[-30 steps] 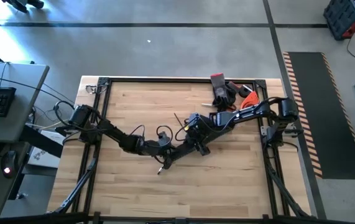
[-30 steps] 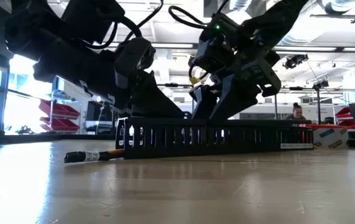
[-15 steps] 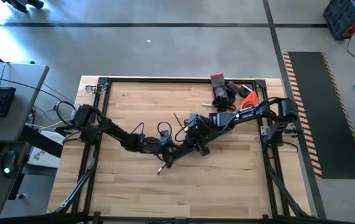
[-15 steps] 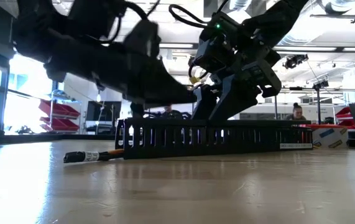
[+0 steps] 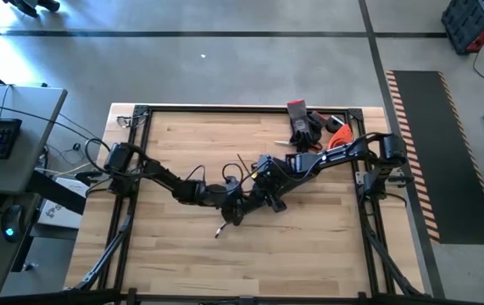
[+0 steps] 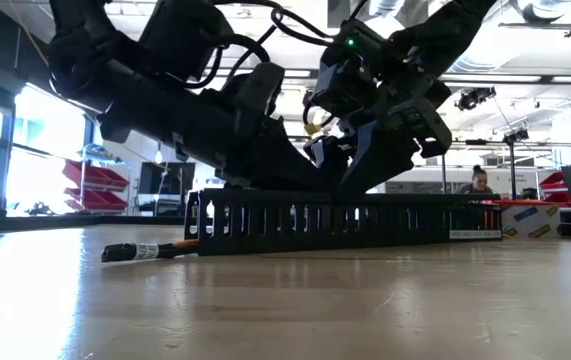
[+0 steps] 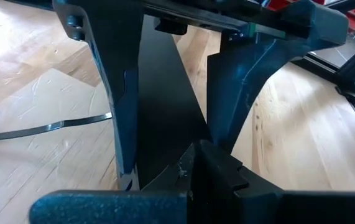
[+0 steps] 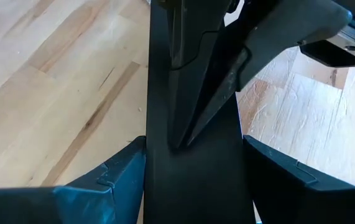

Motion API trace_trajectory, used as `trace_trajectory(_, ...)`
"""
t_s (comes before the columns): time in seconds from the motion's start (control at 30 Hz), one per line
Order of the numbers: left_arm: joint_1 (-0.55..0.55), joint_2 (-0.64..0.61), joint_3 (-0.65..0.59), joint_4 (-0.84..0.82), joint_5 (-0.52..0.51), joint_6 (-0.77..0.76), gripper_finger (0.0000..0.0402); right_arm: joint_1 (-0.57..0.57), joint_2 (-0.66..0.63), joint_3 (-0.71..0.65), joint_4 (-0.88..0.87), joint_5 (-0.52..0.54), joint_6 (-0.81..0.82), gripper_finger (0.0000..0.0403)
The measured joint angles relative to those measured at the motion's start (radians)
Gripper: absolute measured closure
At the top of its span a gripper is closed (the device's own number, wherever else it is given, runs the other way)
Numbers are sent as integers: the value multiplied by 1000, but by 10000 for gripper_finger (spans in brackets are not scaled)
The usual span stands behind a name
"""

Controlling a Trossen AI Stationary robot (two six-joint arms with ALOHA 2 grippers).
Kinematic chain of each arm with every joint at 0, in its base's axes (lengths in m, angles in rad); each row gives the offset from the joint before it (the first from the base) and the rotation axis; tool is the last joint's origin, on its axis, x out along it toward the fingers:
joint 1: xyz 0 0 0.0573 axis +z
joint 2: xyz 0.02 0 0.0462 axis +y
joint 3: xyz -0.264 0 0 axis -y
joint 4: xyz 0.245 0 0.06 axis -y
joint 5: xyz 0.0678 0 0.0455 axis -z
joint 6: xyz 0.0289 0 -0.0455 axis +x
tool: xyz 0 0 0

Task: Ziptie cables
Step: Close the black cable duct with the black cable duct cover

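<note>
Over the slotted black bar (image 6: pixel 345 220), near the middle of the wooden table (image 5: pixel 191 254), both arms meet. The left arm reaches in low and nearly stretched out. The left gripper (image 5: pixel 237 207) tilts down with its fingers pressed together into a wedge. In the right wrist view that wedge points into the bar's channel and carries nothing that can be seen. The right arm comes from the other side, its wrist bent downward. The right gripper (image 8: pixel 193 162) straddles the bar, one finger against each long side, clamping it at a middling spread.

From above, the two wrists cover most of the bar, and the spot where the left tip meets it is lost in dark shapes.

The cables (image 6: pixel 150 250) show only as a short dark stub on the table at one end of the bar, with a white label band and an orange stretch. Single wires cannot be told apart. A thin grey strip (image 7: pixel 46 127) lies flat beside the bar; whether it is a wire or a tie is unclear.
</note>
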Motion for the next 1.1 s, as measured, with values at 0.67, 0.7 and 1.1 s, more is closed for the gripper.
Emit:
trace_trajectory(0.67, -4, -2, -3, -4, 2, -7, 401, 11, -298, -26, -58, 266, 109, 118)
trace_trajectory(0.7, -4, -2, -4, -5, 4, -7, 401, 11, -305, -52, -33, 312, 130, 129)
trace_trajectory(1.1, -21, -2, -5, -1, -10, -7, 401, 19, -402, -477, 441, 553, 495, 305)
